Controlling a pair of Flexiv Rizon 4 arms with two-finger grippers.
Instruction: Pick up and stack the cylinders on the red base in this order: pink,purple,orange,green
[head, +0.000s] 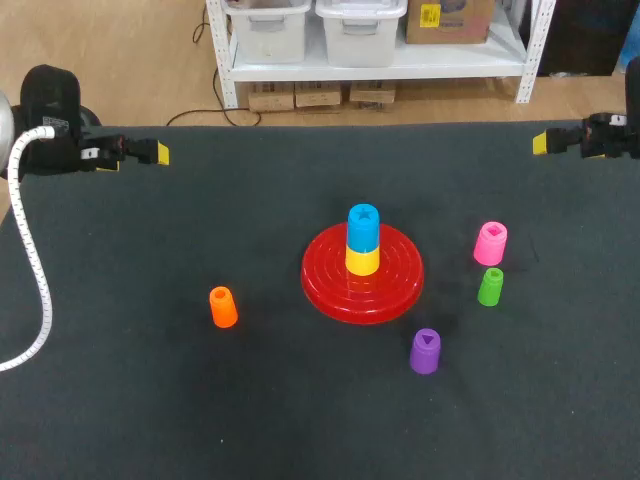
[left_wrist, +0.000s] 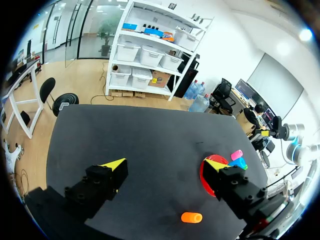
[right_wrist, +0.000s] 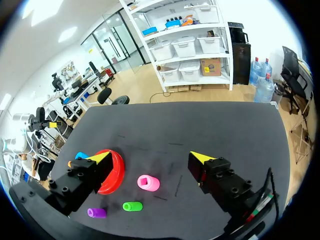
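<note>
Right now the pink cylinder (right_wrist: 148, 183) stands ahead of my right gripper (right_wrist: 151, 157), whose fingers are spread wide on nothing. The green cylinder (right_wrist: 132, 206) is just past it, the purple cylinder (right_wrist: 96, 213) further off, and the red base (right_wrist: 117, 172) is by one finger. My left gripper (left_wrist: 165, 163) is likewise apart and empty with the orange cylinder (left_wrist: 191, 217) ahead of it, and I judge both arms are pulled back to leave the layout unobstructed. The head view shows a blue cylinder (head: 363, 227) on a yellow cylinder (head: 362, 260) already occupying the base.

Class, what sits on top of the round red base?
On the round red ridged base stands a yellow plastic cylinder with a blue cylinder on it. The base's centre beneath them is hidden.
</note>
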